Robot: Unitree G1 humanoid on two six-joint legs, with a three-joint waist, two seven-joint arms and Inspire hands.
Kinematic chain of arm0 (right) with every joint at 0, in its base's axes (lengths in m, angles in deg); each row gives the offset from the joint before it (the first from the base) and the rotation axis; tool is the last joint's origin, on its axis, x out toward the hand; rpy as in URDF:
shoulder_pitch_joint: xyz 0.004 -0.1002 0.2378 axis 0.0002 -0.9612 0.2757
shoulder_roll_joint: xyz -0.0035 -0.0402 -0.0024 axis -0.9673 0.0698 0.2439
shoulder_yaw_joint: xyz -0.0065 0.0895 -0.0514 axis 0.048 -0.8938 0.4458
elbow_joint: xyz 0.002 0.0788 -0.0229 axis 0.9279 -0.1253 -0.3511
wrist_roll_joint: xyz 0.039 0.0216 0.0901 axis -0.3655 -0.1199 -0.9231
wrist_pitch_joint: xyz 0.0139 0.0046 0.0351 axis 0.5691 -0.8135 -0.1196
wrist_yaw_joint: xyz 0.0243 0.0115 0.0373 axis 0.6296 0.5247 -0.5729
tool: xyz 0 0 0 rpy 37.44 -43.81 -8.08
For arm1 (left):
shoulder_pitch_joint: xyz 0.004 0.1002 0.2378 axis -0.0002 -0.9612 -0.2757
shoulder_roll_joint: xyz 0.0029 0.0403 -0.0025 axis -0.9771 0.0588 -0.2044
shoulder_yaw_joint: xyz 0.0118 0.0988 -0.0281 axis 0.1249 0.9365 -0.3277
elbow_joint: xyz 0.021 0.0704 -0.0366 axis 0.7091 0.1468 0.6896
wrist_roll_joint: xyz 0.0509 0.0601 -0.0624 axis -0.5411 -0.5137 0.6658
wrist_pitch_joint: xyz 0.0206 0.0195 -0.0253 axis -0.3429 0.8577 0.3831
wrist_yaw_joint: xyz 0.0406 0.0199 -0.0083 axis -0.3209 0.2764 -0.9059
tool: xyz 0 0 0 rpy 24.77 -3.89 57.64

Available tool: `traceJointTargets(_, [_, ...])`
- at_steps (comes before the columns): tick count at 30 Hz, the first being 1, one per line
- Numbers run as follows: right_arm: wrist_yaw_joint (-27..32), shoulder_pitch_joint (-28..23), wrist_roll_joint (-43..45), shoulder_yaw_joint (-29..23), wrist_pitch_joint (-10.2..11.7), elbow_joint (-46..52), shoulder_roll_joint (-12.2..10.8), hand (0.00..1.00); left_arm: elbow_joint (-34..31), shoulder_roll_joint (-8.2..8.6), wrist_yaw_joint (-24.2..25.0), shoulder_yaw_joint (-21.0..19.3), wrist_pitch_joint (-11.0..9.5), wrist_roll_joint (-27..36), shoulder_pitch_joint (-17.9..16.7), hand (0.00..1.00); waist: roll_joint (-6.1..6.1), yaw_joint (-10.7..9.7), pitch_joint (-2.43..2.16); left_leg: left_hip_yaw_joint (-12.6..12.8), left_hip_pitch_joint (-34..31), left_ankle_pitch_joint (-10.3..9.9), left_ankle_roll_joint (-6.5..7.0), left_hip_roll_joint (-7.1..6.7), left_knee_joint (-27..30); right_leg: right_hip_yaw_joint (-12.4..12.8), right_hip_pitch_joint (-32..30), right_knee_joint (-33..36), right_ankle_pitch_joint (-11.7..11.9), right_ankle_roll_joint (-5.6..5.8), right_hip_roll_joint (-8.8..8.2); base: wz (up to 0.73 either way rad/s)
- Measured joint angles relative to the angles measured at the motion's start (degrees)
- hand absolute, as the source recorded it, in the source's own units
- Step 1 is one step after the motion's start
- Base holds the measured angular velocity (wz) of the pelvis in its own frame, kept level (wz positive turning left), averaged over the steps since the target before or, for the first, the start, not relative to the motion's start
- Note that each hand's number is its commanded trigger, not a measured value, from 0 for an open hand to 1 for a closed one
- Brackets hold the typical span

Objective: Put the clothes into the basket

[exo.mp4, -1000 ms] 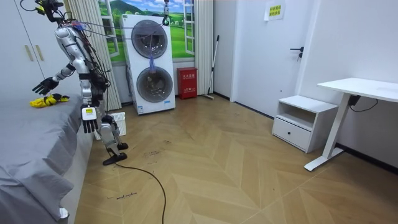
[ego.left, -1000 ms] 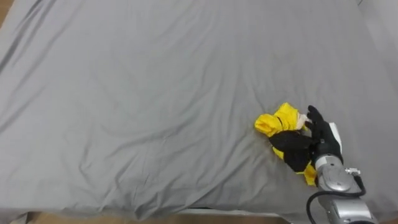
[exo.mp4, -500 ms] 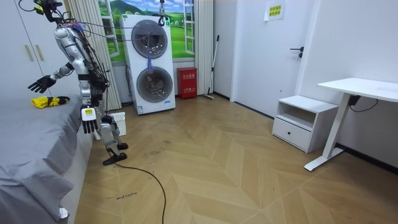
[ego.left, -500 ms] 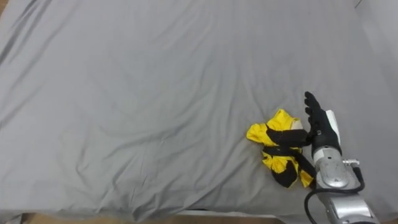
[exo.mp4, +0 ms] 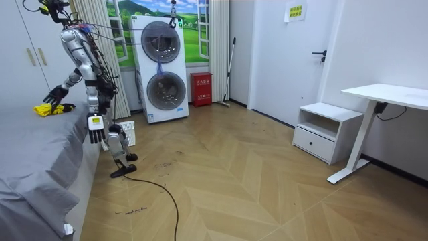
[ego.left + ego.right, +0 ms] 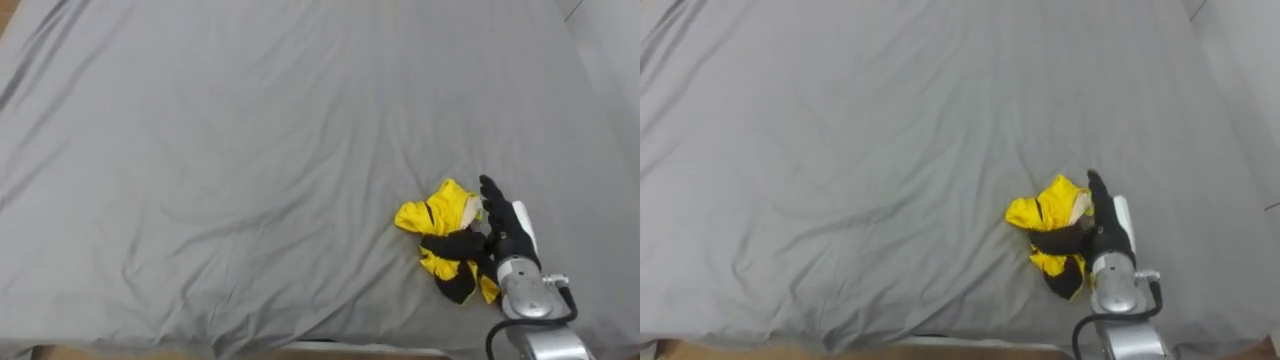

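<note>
Crumpled yellow-and-black garment (image 6: pixel 432 216) lying on wrinkled grey sheet (image 6: pixel 250 150) near its front edge, right hand (image 6: pixel 504 230) resting against the cloth with fingers straight, left hand (image 5: pixel 95 134) hanging loose-fingered at robot's side.

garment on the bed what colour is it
Yellow and black garment, clearest in the left eye view.

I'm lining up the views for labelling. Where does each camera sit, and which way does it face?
Left eye view: on the robot's head, looking down at the grey bed; its right hand rests at the yellow-and-black garment.
Right eye view: same head, slightly to the side, same downward look, same hand and garment.
Room view: stands across the room, facing the robot at the bedside; whole body shows, left hand hanging.
Shared: all three show the garment and right hand.
</note>
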Motion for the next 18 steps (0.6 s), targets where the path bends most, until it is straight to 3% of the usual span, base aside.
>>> traceJointTargets(10, [-0.1,-0.4,2.1,1.6,0.0,-8.3,0.0,0.00,0.0,-0.39,0.7,0.2,0.1,1.1,0.0,0.00,0.74,0.1,-0.01,-0.8,-1.5,0.0,-0.01,0.08,0.1,-1.2,-1.0,0.0,0.0,-0.02,0.41,0.04])
traceJointTargets(13, [-1.0,-0.3,2.1,1.6,0.1,-10.9,0.0,0.00,0.0,-0.38,0.7,0.3,0.4,0.9,-0.1,0.00,1.38,0.1,-0.35,-0.9,-1.6,0.0,-0.01,0.07,0.1,-1.3,-1.1,0.0,0.0,-0.02,0.39,0.00])
traceJointTargets(14, [-1.3,-0.2,2.1,1.6,0.1,-11.3,0.0,0.06,0.0,-0.43,0.7,0.3,0.6,0.9,-0.1,0.00,1.46,0.1,-0.39,-0.9,-1.6,0.0,-0.02,0.07,0.1,-1.3,-1.1,0.0,0.0,-0.02,0.39,0.00])
traceJointTargets(15, [-1.4,0.1,2.1,1.6,0.2,-12.1,0.1,0.50,0.0,-0.57,0.7,0.3,0.9,1.0,-0.1,0.00,1.54,0.1,-0.44,-0.9,-1.8,0.0,-0.07,0.07,0.2,-1.3,-1.2,0.0,0.0,-0.02,0.41,0.00])
traceJointTargets(16, [-1.6,0.5,2.0,1.5,0.4,-13.2,0.1,0.64,0.0,-0.65,0.7,0.3,1.1,1.1,-0.1,0.00,1.54,0.0,-0.45,-1.0,-1.8,0.1,-0.09,0.07,0.2,-1.3,-1.2,0.0,0.0,-0.02,0.39,0.00])
traceJointTargets(17, [-1.7,0.6,2.0,1.5,0.5,-13.5,0.1,0.88,-0.1,-0.64,0.7,0.3,1.3,1.2,-0.1,0.00,1.53,0.0,-0.45,-1.0,-1.8,0.1,-0.10,0.08,0.3,-1.3,-1.2,0.0,0.0,-0.02,0.39,0.00])
traceJointTargets(18, [-1.7,0.9,2.0,1.5,0.5,-14.1,0.1,1.00,-0.2,-0.64,0.7,0.3,1.4,1.4,-0.1,0.00,1.51,0.1,-0.46,-1.0,-1.8,0.1,-0.10,0.08,0.3,-1.3,-1.2,0.0,0.0,-0.02,0.35,0.00])
